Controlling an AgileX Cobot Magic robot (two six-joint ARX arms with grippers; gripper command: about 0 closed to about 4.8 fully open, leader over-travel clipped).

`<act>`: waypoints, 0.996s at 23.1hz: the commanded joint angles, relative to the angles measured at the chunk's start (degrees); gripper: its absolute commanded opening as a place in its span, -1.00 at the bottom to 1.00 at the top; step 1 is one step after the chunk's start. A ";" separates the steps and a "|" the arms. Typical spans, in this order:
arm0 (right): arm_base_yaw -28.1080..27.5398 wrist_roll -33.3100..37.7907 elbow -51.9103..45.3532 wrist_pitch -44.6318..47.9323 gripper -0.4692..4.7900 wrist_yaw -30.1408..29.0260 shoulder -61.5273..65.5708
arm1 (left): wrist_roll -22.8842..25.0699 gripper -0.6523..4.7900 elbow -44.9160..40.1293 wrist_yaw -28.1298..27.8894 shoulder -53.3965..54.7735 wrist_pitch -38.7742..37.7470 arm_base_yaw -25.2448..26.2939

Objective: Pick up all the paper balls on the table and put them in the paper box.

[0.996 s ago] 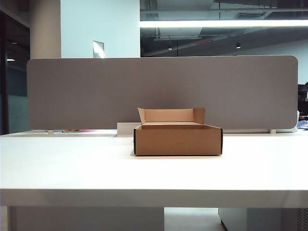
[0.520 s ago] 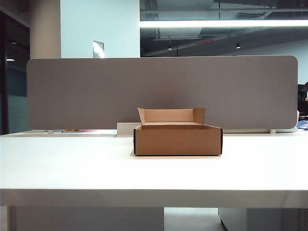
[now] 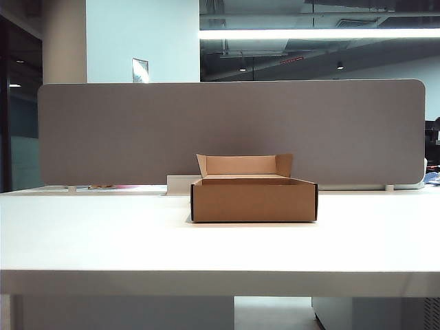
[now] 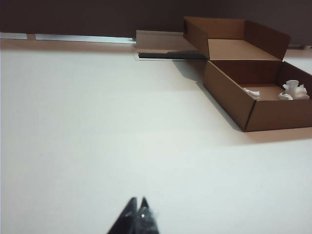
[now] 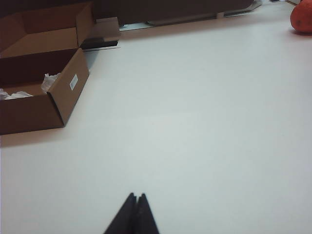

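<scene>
The brown paper box stands in the middle of the white table, its rear flaps upright. The left wrist view looks into the paper box, where white paper balls lie on its floor. The right wrist view catches the paper box from the other side, with crumpled paper balls showing over its wall. My left gripper is shut and empty, hovering over bare table well back from the box. My right gripper is likewise shut with nothing in it. Neither gripper appears in the exterior view.
A grey divider panel runs along the back of the table. A low flat white-grey block sits just behind the box. An orange-red object lies at the far corner of the table in the right wrist view.
</scene>
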 commanded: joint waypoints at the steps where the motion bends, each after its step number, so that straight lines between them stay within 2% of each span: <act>1: 0.02 -0.09 -0.17 0.76 -0.85 0.11 -0.11 | 0.04 -0.78 0.17 0.17 -0.11 0.52 0.22; 8: 0.02 -0.07 -0.17 0.76 -0.85 0.11 -0.11 | 0.04 -0.78 0.17 0.07 -7.32 -2.73 0.76; 23: 0.02 -0.09 -0.17 0.74 -0.85 0.11 -0.11 | 0.04 -0.78 0.17 0.50 -8.09 -5.88 0.81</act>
